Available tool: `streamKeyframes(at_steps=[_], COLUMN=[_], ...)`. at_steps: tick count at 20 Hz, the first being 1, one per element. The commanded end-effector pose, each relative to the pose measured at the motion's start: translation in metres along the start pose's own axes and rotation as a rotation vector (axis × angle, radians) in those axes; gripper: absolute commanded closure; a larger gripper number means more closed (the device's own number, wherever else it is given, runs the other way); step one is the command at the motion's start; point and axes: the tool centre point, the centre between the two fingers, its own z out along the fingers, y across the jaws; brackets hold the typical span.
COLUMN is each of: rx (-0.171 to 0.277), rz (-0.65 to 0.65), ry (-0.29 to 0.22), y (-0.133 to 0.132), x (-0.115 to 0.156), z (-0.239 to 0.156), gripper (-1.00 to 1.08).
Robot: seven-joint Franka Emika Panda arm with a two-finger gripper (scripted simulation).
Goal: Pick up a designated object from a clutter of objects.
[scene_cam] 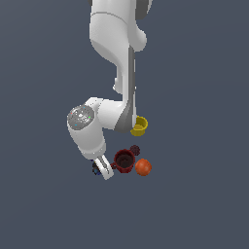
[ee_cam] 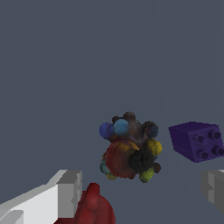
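Note:
The designated object (ee_cam: 130,151) is a small dark lumpy ball with blue, red, black and yellowish bumps. In the wrist view it lies on the grey floor in the gap ahead of my gripper (ee_cam: 140,190), apart from both fingertips (ee_cam: 68,192). The jaws stand wide apart with nothing held. In the exterior view my gripper (scene_cam: 100,170) is low over the clutter's left end, and only a dark sliver of the designated object (scene_cam: 95,168) shows beside the finger.
A purple cube (ee_cam: 197,141) sits close beside the designated object. The dark red mug (scene_cam: 124,160) stands right next to my gripper, and its handle shows by one finger. An orange ball (scene_cam: 143,167), a small maroon round thing (scene_cam: 134,150) and a yellow cup (scene_cam: 139,126) lie beyond.

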Motion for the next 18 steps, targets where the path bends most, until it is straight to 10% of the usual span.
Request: streamKeyframes(at_steps=[1, 18], rx=[0.000, 0.000], rz=[0.013, 0.014], ry=[0.003, 0.003], y=[0.000, 0.001], x=[0.002, 0.002], z=[0.003, 0.052], gripper=[-0.92, -0.92])
